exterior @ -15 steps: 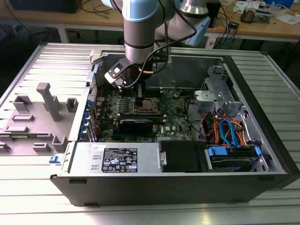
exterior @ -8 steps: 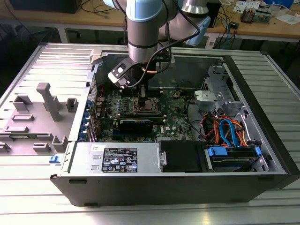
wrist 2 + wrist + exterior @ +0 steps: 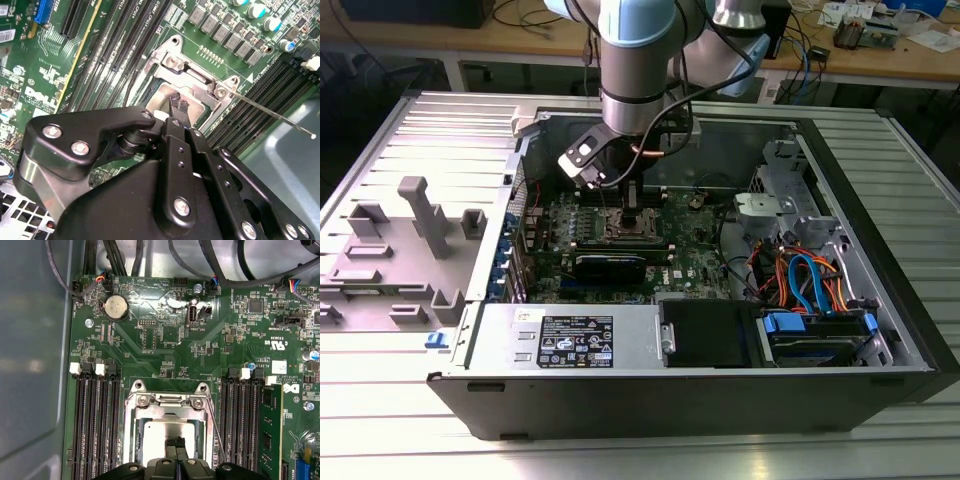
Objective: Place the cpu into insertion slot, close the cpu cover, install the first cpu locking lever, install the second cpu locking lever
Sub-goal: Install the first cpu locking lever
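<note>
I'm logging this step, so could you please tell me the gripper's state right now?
Gripper: shut, holding nothing, fingertips close together just above the cpu.

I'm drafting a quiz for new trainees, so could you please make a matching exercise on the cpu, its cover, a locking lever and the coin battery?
1 cpu
2 cpu cover
3 locking lever
4 coin battery

A round silver disc
B thin bare rod, slanting away
C silver frame with a square cut-out
D flat grey square inside the cut-out

Pairs: 1-D, 2-C, 3-B, 4-A
</note>
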Motion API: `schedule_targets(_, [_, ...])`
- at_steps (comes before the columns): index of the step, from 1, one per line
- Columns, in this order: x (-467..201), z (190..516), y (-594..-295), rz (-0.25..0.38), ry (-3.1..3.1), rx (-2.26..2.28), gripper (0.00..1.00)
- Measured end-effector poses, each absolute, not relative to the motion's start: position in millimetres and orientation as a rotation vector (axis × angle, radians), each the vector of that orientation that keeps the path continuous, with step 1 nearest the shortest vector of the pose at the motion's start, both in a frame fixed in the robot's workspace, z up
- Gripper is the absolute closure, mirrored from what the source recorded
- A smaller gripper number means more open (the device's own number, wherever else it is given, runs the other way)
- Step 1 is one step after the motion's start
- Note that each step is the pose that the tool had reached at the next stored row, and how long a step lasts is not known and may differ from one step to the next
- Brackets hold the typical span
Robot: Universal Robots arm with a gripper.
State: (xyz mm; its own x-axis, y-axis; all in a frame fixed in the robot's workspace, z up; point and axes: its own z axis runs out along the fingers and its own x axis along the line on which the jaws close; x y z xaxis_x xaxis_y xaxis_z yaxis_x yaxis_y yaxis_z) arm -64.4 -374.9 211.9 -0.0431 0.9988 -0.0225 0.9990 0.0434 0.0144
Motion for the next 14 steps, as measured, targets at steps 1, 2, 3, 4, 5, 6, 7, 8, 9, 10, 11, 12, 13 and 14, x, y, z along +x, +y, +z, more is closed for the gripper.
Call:
schedule_targets(1, [-64.0,211.9,-374.9,-0.008,2.25,2.155,0.89])
schedule_targets(2, [-63.9,211.9,-374.9,-0.008,2.25,2.155,0.89])
schedule_targets(3, [-63.8,211.9,-374.9,-0.008,2.25,2.155,0.89])
schedule_targets(4, [-63.8,211.8,-374.9,-0.007,2.25,2.155,0.89])
schedule_targets(5, [-63.7,211.8,-374.8,-0.006,2.251,2.155,0.89])
schedule_targets(6, [-63.5,211.8,-374.9,-0.006,2.251,2.155,0.89])
schedule_targets(7, [-63.6,211.9,-375.0,-0.006,2.251,2.155,0.89])
schedule_targets(8, [-63.6,211.9,-375.0,-0.006,2.251,2.156,0.89])
schedule_targets(9, [-63.6,211.9,-375.0,-0.006,2.251,2.156,0.89])
schedule_targets(10, [-63.6,211.9,-375.1,-0.006,2.251,2.155,0.89])
schedule_targets(11, [-62.7,212.3,-375.6,-0.006,2.251,2.156,0.89])
schedule_targets(12, [-62.7,212.3,-376.2,-0.006,2.251,2.155,0.89])
schedule_targets(13, [-62.7,212.3,-376.3,-0.006,2.251,2.156,0.89])
schedule_targets(14, [-62.7,212.3,-376.3,-0.006,2.251,2.156,0.89])
